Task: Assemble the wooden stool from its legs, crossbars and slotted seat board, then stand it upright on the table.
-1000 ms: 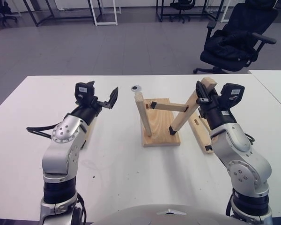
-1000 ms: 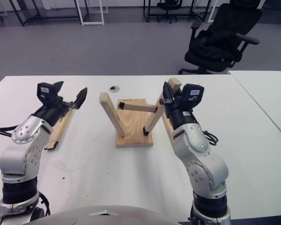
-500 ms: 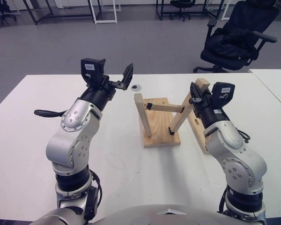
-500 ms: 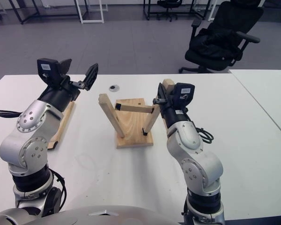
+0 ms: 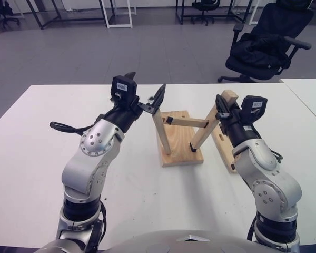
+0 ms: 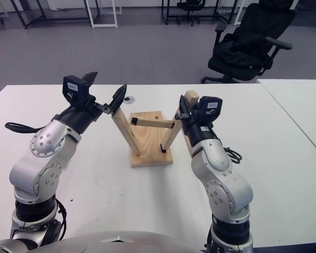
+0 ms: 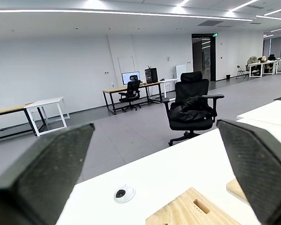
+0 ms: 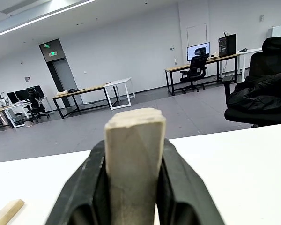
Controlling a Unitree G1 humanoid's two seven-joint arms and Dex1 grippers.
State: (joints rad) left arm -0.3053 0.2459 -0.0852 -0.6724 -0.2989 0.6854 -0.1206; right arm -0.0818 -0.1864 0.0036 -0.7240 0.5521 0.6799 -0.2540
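Closing the spread-open left gripper [image 5: 146,86] off-centre on the left leg [image 5: 161,132] at mid-frame could wrench the crossbar [image 5: 187,122] joint or skid the flat-lying seat board [image 5: 180,153], since the right gripper [image 5: 222,105] clenches the right leg [image 5: 204,130] rigidly.

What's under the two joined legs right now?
The seat board, flat on the table. Whether the legs sit in its slots is hidden.
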